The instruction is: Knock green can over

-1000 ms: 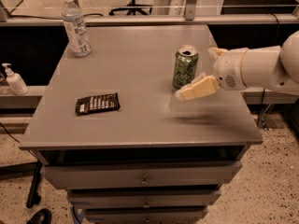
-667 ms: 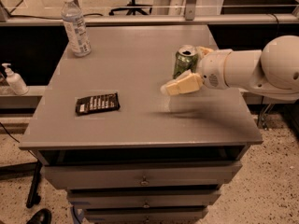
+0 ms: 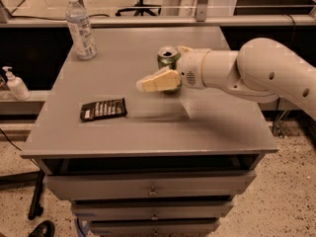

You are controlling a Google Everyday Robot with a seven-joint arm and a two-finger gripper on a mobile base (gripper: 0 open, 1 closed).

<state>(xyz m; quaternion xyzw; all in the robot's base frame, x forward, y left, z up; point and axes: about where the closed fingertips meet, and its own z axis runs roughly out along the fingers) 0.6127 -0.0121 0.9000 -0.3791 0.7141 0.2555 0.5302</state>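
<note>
The green can (image 3: 167, 59) stands upright on the grey table (image 3: 148, 127), right of its middle, with its silver top showing. My gripper (image 3: 170, 65) comes in from the right on a white arm (image 3: 256, 68). It is open and straddles the can. One pale finger (image 3: 157, 81) lies in front of the can and covers its lower part. The other finger (image 3: 184, 49) shows just behind it.
A clear plastic water bottle (image 3: 80, 27) stands at the table's back left corner. A dark flat snack packet (image 3: 103, 109) lies at the left front. A hand sanitiser pump bottle (image 3: 16, 84) stands on a ledge to the left. Drawers sit below the table top.
My gripper has swept to the left along the table. The green can has shifted left with it and still stands upright.
</note>
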